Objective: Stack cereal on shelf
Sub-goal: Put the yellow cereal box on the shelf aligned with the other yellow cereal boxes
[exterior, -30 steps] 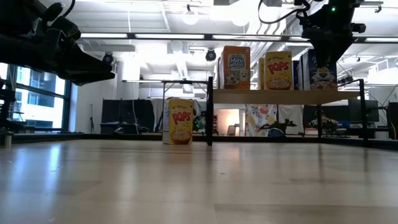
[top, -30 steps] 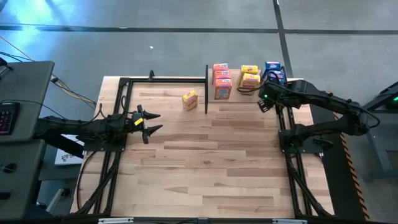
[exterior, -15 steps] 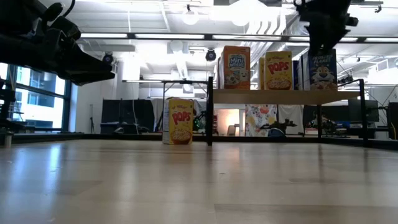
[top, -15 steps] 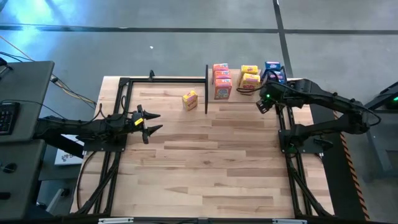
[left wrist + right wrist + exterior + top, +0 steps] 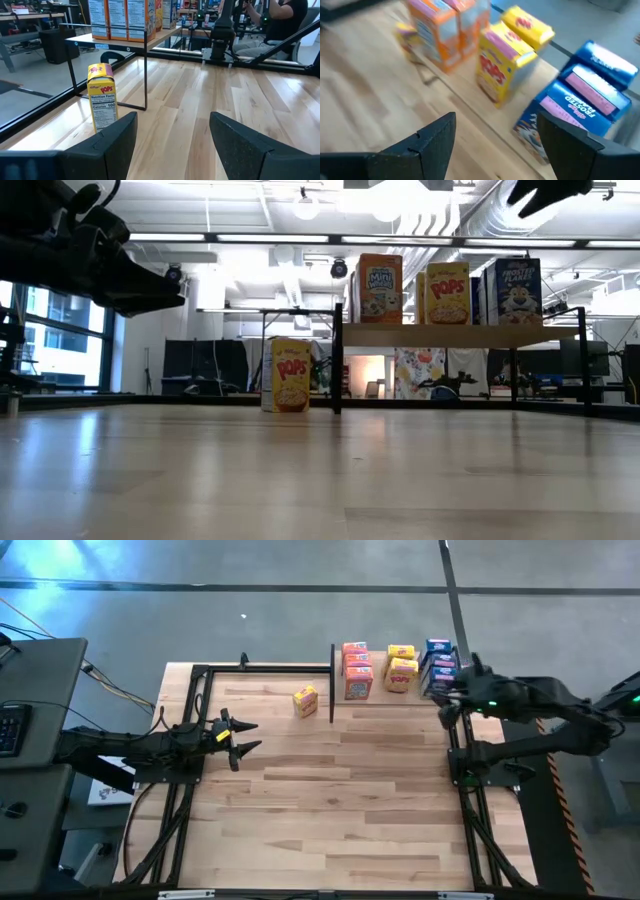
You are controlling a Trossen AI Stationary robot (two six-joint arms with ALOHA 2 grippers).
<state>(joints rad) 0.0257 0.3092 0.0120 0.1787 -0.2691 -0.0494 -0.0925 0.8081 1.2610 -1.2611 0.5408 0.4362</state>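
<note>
Table (image 5: pixel 320 810): plank-patterned wood top, both arms over it.

Shelf (image 5: pixel 455 335): light board on black posts at the table's far edge, ahead of the right jaws. It carries eight boxes upright: orange boxes (image 5: pixel 355 668), yellow boxes (image 5: pixel 402 665), blue boxes (image 5: pixel 439 662), in three rows side by side.

Right gripper (image 5: pixel 447 693): raised, just beside the blue boxes at the shelf's right end; jaws apart, nothing between them. In the right wrist view the blue boxes (image 5: pixel 585 102) sit nearest the fingers (image 5: pixel 432 142), the yellow next, the orange farthest.

Left gripper (image 5: pixel 240 737): waits at the table's left side, jaws apart and empty.

Lone yellow box (image 5: pixel 306 700): upright on the table, just beside the shelf's left post, well ahead of the left jaws and to one side of their line (image 5: pixel 102 96).
</note>
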